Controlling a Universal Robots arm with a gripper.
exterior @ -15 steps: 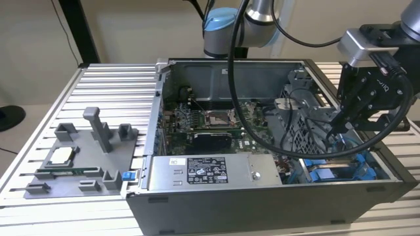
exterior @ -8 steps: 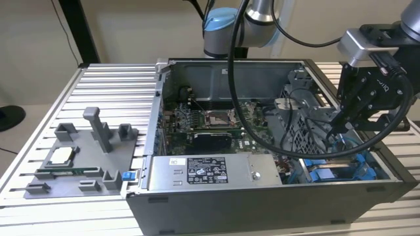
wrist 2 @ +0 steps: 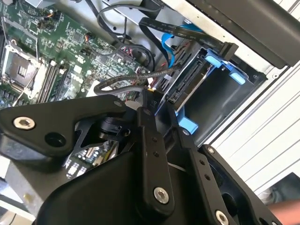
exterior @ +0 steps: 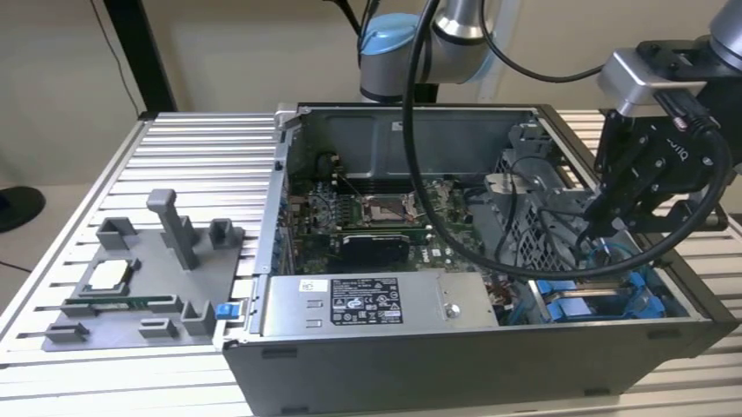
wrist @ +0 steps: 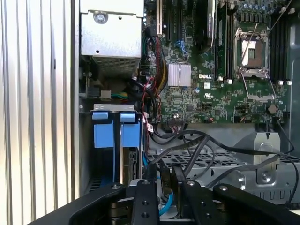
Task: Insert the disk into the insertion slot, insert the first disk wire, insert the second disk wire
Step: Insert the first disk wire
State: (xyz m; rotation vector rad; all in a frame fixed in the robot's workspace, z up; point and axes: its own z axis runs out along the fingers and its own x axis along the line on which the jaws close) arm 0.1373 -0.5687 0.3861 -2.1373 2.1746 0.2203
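The disk point(wrist 2: 185, 84) sits in the insertion slot point(wrist 2: 220, 96), its blue frame showing. The gripper point(wrist 2: 157, 107) has its jaws open by the black disk wire point(wrist 2: 126, 82) at the connector, just beside the disk's edge.

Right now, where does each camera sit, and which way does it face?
Exterior view: off the arm, looking down into the open computer case; arm and end effector at the exterior view's right.
First wrist view: on the arm, looking down past the end effector at disk and motherboard.
Second wrist view: on the arm, slanting past the end effector at the disk.
Shared: both wrist views show the disk.
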